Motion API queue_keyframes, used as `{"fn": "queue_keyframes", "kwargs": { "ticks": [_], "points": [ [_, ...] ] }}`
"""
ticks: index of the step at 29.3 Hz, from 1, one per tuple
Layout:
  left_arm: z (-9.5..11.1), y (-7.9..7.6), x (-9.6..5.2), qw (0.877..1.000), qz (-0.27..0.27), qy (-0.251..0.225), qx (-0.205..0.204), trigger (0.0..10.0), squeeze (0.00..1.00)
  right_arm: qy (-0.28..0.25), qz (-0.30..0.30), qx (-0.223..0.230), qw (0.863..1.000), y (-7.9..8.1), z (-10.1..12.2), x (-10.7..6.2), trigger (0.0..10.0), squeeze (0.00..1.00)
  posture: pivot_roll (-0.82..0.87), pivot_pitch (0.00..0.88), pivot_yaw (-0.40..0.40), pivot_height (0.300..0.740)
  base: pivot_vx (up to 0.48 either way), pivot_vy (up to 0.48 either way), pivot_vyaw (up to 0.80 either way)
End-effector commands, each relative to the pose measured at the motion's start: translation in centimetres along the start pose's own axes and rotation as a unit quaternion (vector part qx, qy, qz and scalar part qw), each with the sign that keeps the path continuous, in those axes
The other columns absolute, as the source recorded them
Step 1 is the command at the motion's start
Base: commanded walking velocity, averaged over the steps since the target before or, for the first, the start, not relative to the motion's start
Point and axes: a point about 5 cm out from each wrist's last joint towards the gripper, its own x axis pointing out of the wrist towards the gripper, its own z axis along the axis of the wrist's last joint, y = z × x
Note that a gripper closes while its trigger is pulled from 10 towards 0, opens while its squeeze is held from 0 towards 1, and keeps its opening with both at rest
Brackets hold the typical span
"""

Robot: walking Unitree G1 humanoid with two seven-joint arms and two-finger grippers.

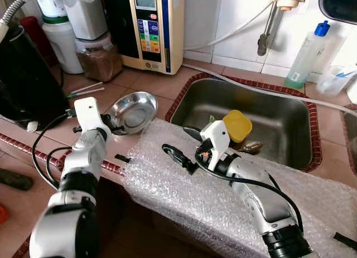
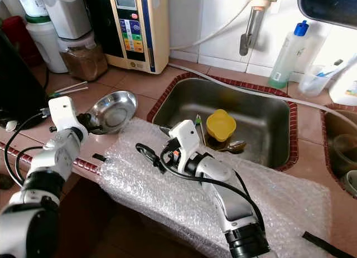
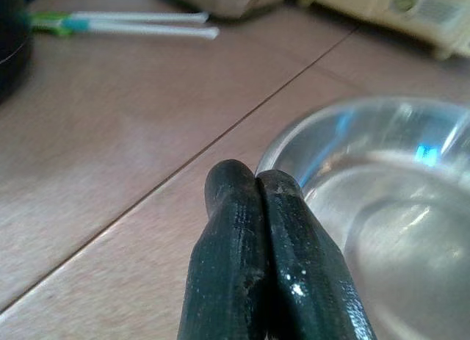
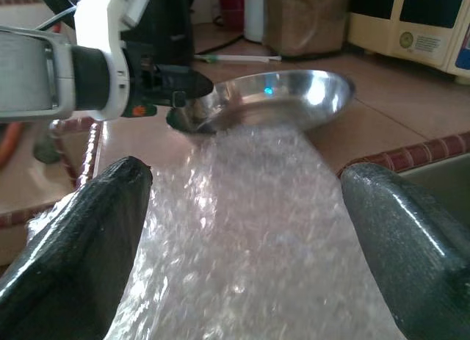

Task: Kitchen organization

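Note:
A shiny steel bowl (image 1: 134,110) rests on the tiled counter, its near edge on a sheet of bubble wrap (image 1: 184,196) that drapes over the counter's front. My left gripper (image 1: 116,126) is shut, its tips right at the bowl's left rim (image 3: 294,145); the left wrist view shows the rim between the pressed fingers (image 3: 235,230). My right gripper (image 1: 184,144) hovers open over the bubble wrap, pointing toward the bowl (image 4: 279,98), a short way from it. Its two fingers (image 4: 88,230) stand wide apart with only bubble wrap below.
The steel sink (image 1: 279,96) to the right holds a yellow cup (image 1: 237,125) and a spoon (image 1: 252,147). A water unit (image 1: 150,27), a brown-filled jar (image 1: 99,57) and a soap bottle (image 1: 307,54) line the back. A black appliance (image 1: 22,79) stands left.

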Motion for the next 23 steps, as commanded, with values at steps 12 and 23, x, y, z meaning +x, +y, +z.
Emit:
{"fn": "queue_keyframes", "kwargs": {
  "ticks": [12, 23],
  "points": [
    [2.1, -1.5, -1.4, 0.992, -0.031, -0.121, -0.016, 0.0, 0.0, -0.018, -0.106, 0.021, 0.994, -3.1, 1.3, 1.8, 10.0, 0.22, 0.07, 0.0, 0.0, 0.74, 0.0, 0.0, 0.0],
    [2.2, -1.1, -1.2, 0.995, 0.003, -0.103, -0.009, 10.0, 1.0, 0.0, -0.118, 0.036, 0.992, -3.5, 0.5, 2.4, 10.0, 0.0, 0.07, 0.0, -0.01, 0.74, 0.0, 0.0, 0.0]
  ]
}}
